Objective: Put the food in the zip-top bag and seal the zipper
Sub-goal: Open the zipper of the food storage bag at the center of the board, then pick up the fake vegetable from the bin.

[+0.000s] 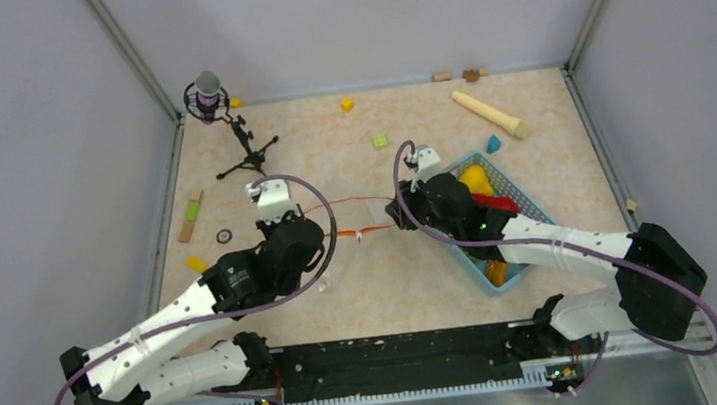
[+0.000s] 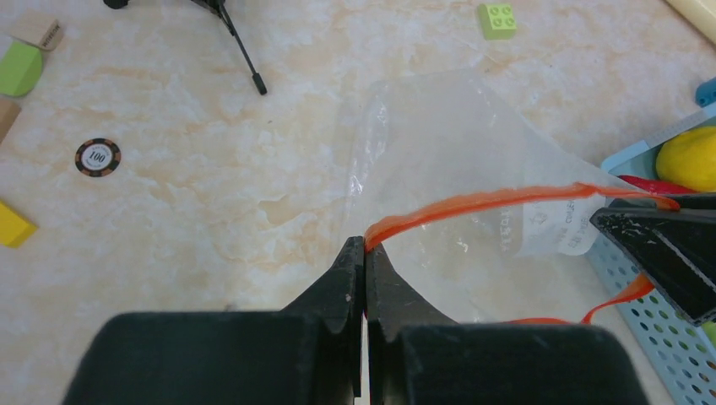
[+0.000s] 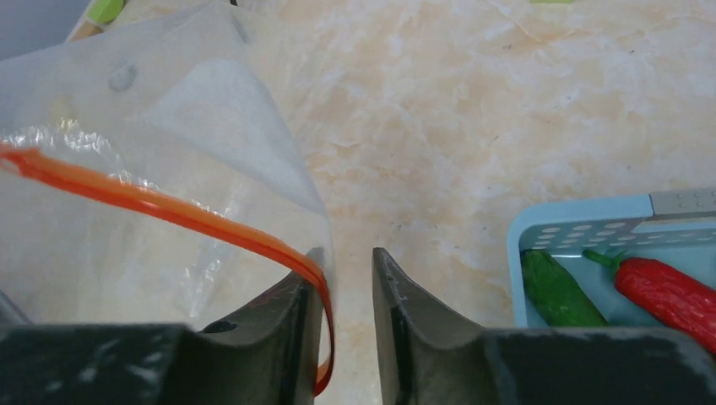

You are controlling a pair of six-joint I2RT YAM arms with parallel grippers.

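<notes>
From above, the clear zip-top bag (image 1: 344, 214) is hanging stretched between the two arms over the middle of the table (image 1: 393, 279). Its orange-red zipper (image 1: 349, 201) is showing as a thin line. Both arms are reaching inward, the left gripper (image 1: 308, 218) at one end of the bag and the right gripper (image 1: 398, 210) at the other, just beside the light-blue basket (image 1: 526, 207), which is holding a yellow lemon (image 1: 476, 180).

In the left wrist view, the left gripper (image 2: 365, 245) is pinching the zipper's end with its jaws together. The film is carrying faint grey print, too blurred to read. A poker chip (image 2: 98, 157) is reading "100".

In the right wrist view, the right gripper (image 3: 346, 257) is standing narrowly parted. The zipper (image 3: 169, 207) is draping against one finger's (image 3: 295, 312) inner face, unpinched. A red chili (image 3: 667, 291) is lying in the basket.
</notes>
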